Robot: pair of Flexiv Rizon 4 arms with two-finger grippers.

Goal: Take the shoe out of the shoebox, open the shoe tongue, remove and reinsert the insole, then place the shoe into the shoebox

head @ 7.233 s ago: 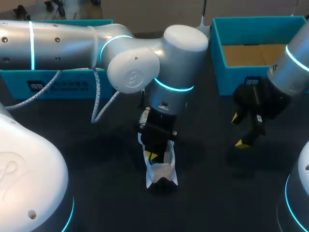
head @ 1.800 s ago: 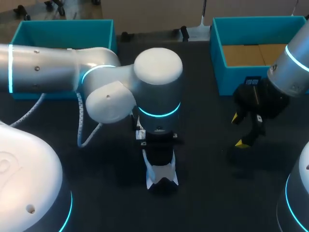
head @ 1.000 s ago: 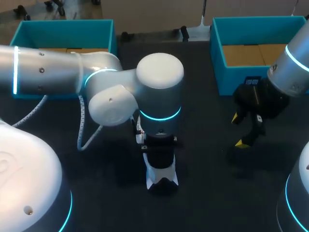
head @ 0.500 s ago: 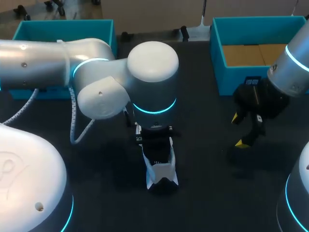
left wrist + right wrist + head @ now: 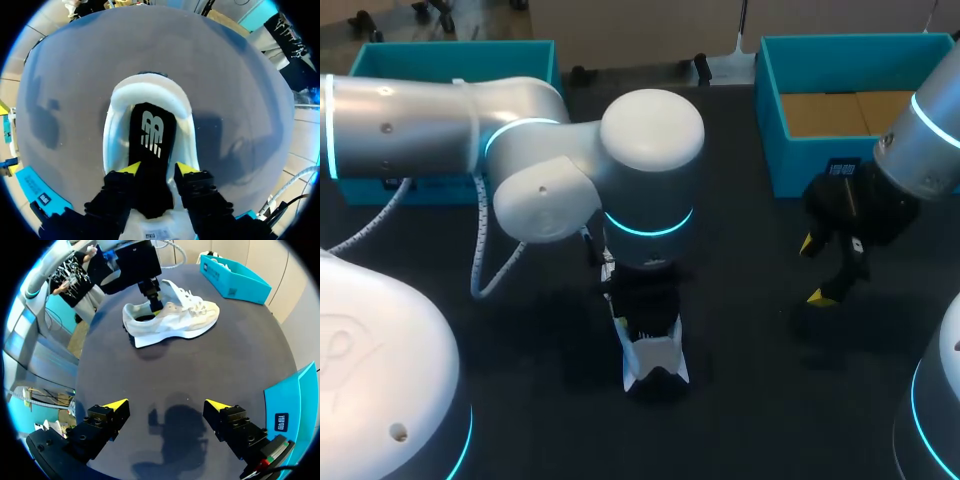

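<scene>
A white shoe [image 5: 655, 362] lies on its sole in the middle of the dark table, heel towards me. My left gripper [image 5: 642, 315] points down into its heel opening. In the left wrist view the left gripper [image 5: 158, 169] is open, and the near end of the black insole [image 5: 151, 135] lies between its yellow fingertips [image 5: 131, 168]. The insole rests flat inside the shoe [image 5: 150, 92]. My right gripper [image 5: 814, 270] hangs open and empty above the table, to the right of the shoe. The right wrist view shows the shoe [image 5: 185, 320] side-on, well ahead of the right gripper [image 5: 167, 404].
One teal box [image 5: 820, 165] with a brown cardboard floor stands at the back right. A second teal box [image 5: 450, 55] stands at the back left, partly hidden behind my left arm. Bare dark tabletop [image 5: 750, 330] lies between the shoe and my right gripper.
My left wrist has shifted a little over the shoe's heel, and its fingers now stand apart. The shoe and my right arm have not moved.
</scene>
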